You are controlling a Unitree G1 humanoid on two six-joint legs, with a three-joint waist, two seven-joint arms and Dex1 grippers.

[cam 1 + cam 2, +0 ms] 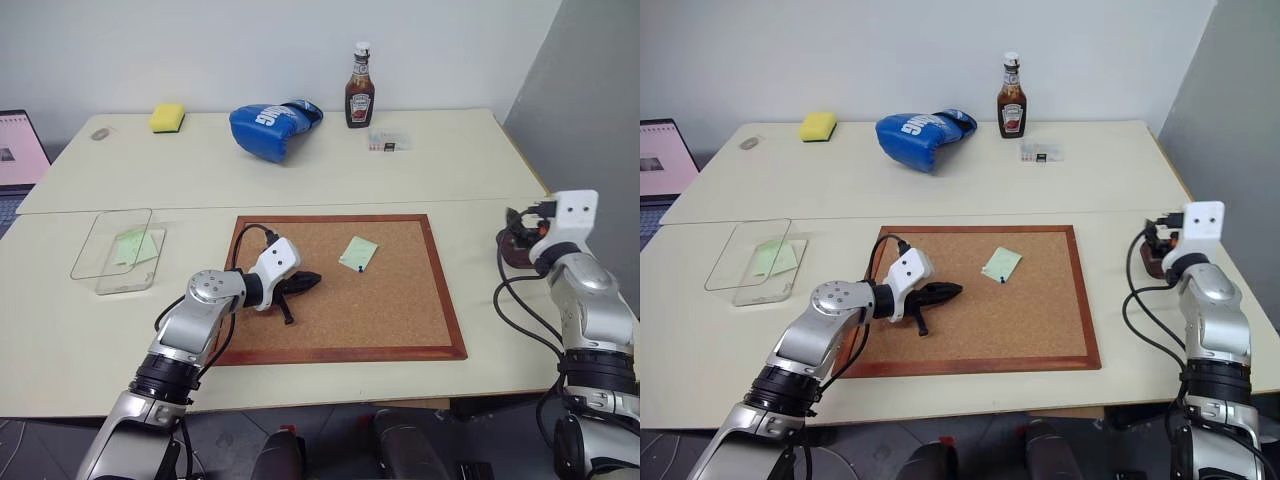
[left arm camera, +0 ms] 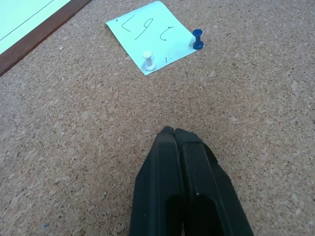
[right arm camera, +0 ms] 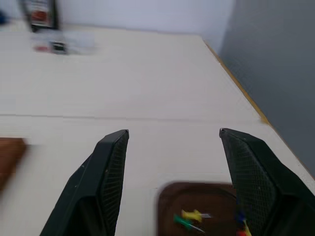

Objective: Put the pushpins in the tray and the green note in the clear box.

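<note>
A green note [image 1: 358, 253] lies on the corkboard [image 1: 400, 320], held by a white pushpin [image 2: 148, 60] and a blue pushpin [image 2: 197, 38]. My left gripper [image 1: 300, 283] rests shut and empty on the cork, short of the note. Another pale green note [image 1: 133, 245] lies in the clear box [image 1: 105, 275] at the left. At the right table edge, my right gripper [image 3: 172, 132] hovers open just above the dark brown tray [image 3: 167, 201]. The tray holds a yellow pushpin [image 3: 191, 215], a green one [image 3: 184, 223] and others, partly hidden by a finger.
Along the far side stand a blue boxing glove [image 1: 272, 128], a ketchup bottle [image 1: 360, 90], a yellow sponge [image 1: 167, 118] and a small clear case [image 1: 388, 141]. A laptop [image 1: 18, 155] sits at the far left. A grey wall [image 1: 590, 90] borders the table's right edge.
</note>
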